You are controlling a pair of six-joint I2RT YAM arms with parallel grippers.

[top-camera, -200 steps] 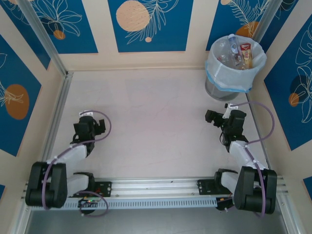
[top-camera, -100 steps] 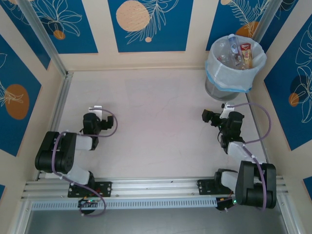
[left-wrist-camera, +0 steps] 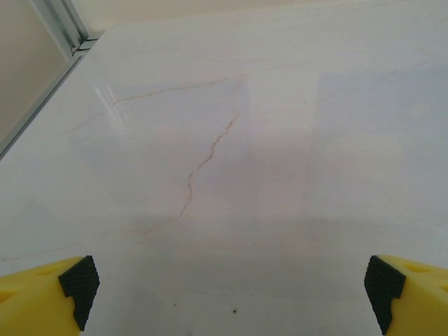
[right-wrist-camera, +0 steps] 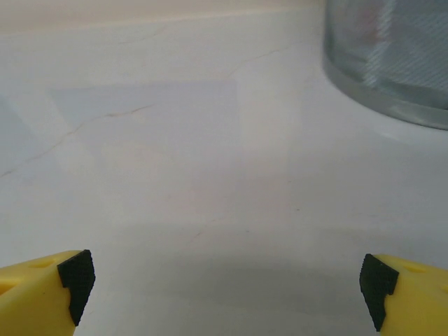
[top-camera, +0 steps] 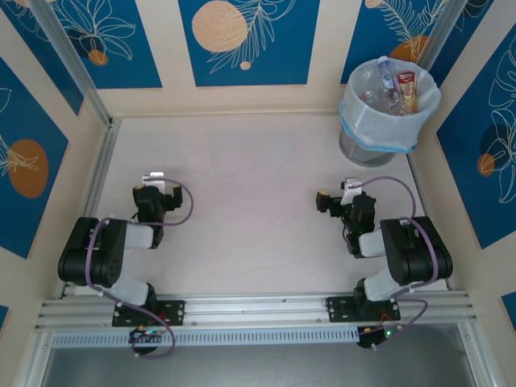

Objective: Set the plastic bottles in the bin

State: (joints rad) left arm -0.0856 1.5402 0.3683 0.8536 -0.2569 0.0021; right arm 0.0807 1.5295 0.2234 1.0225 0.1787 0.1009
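The bin [top-camera: 388,129], round and grey with a pale plastic liner, stands at the table's back right corner. Several plastic bottles [top-camera: 393,89] lie inside it, one with a red and gold label. Its grey base also appears at the top right of the right wrist view [right-wrist-camera: 392,63]. My left gripper [top-camera: 153,193] sits low at the left of the table, open, with only bare table between its yellow fingers [left-wrist-camera: 231,294]. My right gripper [top-camera: 353,205] is low on the right, well in front of the bin, also open and empty [right-wrist-camera: 227,287].
The white marbled table [top-camera: 258,185] is walled by blue and cream panels on three sides. An aluminium rail [top-camera: 97,177] runs along its left edge. Both arms are reaching out over the table.
Both arms have moved. The right gripper has slid left, away from the bin. The left gripper has shifted slightly farther up the table.
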